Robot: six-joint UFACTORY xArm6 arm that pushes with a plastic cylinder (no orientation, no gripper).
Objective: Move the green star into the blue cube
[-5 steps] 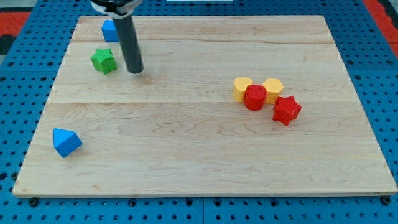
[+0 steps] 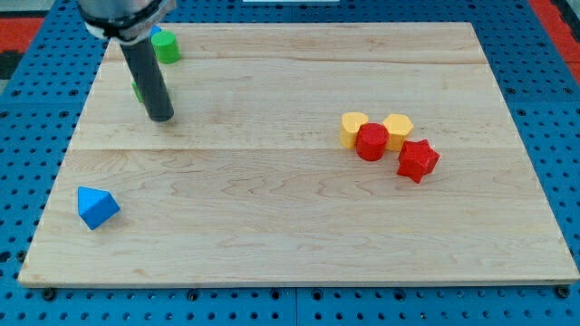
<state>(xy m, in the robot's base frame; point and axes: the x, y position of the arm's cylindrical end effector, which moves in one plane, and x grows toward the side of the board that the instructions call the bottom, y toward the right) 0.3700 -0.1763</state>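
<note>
The desk (image 2: 299, 226) is a pale wooden board lying on a blue perforated base (image 2: 18, 181).

Nearest the view's bottom, at the left, a blue block with a pyramid-like shape (image 2: 96, 206) sits alone.

Toward mid-depth at the view's right, four blocks form a touching cluster: a red star (image 2: 417, 160), a red cylinder (image 2: 371, 142), and two yellow blocks (image 2: 353, 128) (image 2: 398, 129) just behind them.

At the view's upper left, my tip (image 2: 161, 117) rests on the desk. The rod rises from it and hides most of the green star (image 2: 137, 89); only a green sliver shows at the rod's left edge.

Farther back, a green block (image 2: 167, 46) sits near the top edge, with a small blue edge of the blue cube (image 2: 154, 33) visible beside the rod.

This rig has no jaws, so I have no jaw state to report.
</note>
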